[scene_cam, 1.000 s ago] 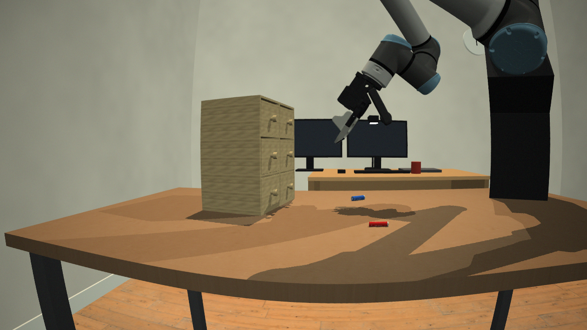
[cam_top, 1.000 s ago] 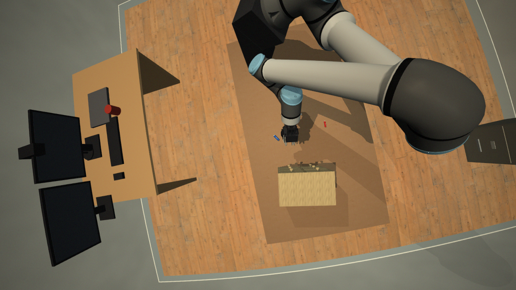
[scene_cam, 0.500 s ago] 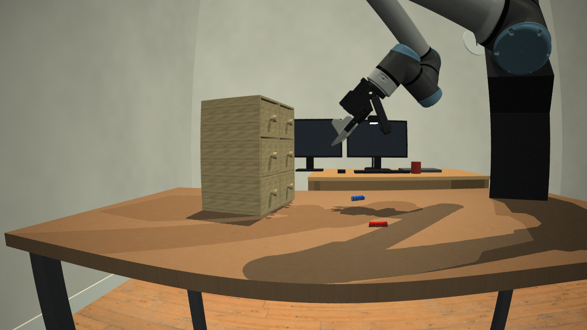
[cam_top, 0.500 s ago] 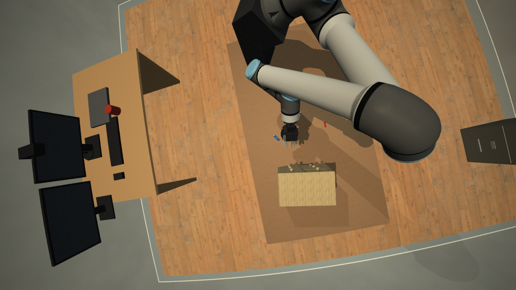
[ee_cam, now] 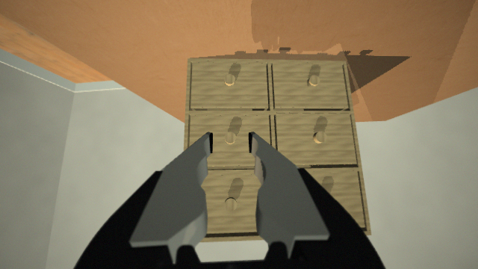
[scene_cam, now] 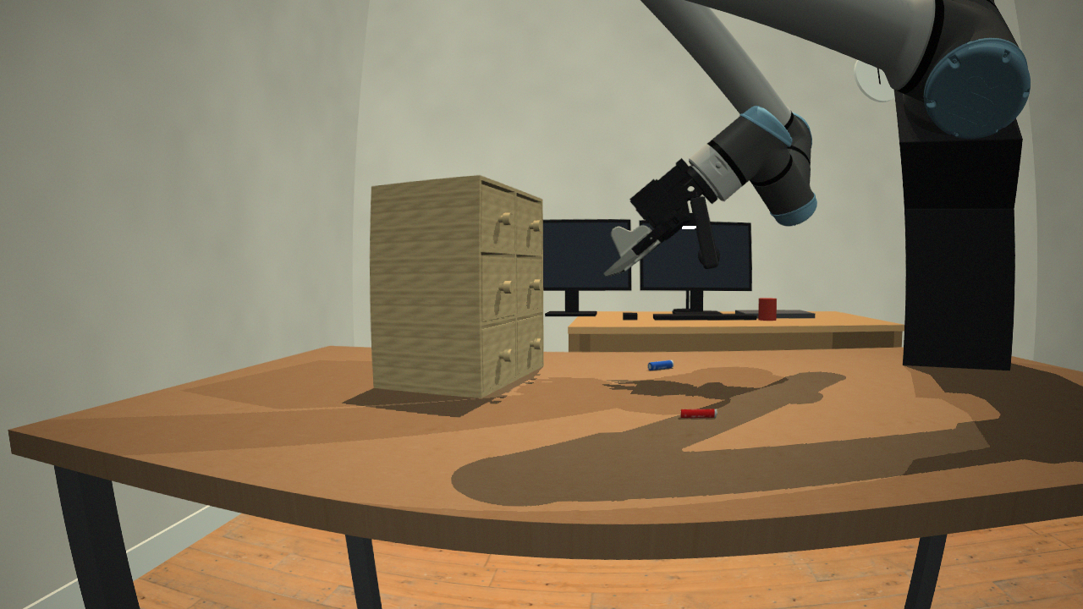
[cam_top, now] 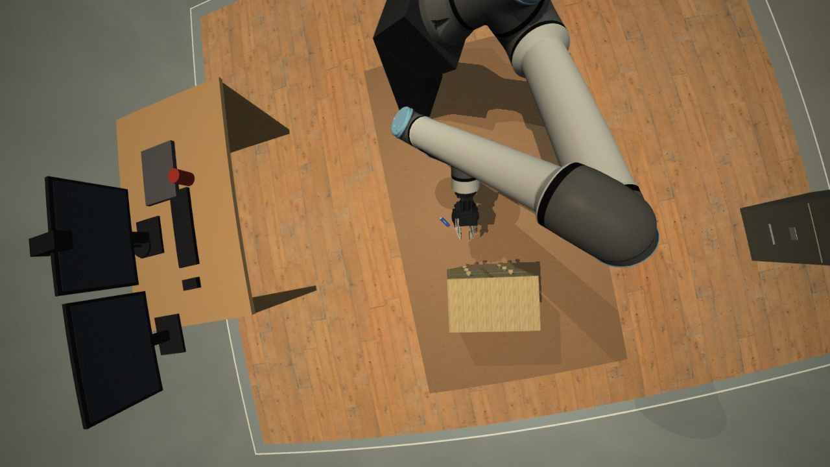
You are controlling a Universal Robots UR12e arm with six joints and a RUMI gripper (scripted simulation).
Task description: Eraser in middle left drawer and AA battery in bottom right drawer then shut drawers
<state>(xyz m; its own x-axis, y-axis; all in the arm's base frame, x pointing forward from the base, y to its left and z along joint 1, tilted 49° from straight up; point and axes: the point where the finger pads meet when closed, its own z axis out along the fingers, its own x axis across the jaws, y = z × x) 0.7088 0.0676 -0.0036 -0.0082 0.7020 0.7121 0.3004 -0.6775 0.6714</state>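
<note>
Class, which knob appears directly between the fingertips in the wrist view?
The chest's middle-row right knob, seen from the front; the others appear outside that gap.

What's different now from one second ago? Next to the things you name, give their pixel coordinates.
The gripper (cam_top: 465,232) (scene_cam: 617,268) (ee_cam: 230,134) tipped flatter, toward the chest (cam_top: 493,304) (scene_cam: 427,288) (ee_cam: 272,112). The arm's elbow (cam_top: 603,215) swung inward. Nothing was grabbed or dropped. The chest and the blue battery (cam_top: 444,222) (scene_cam: 660,364) stayed put.
</note>
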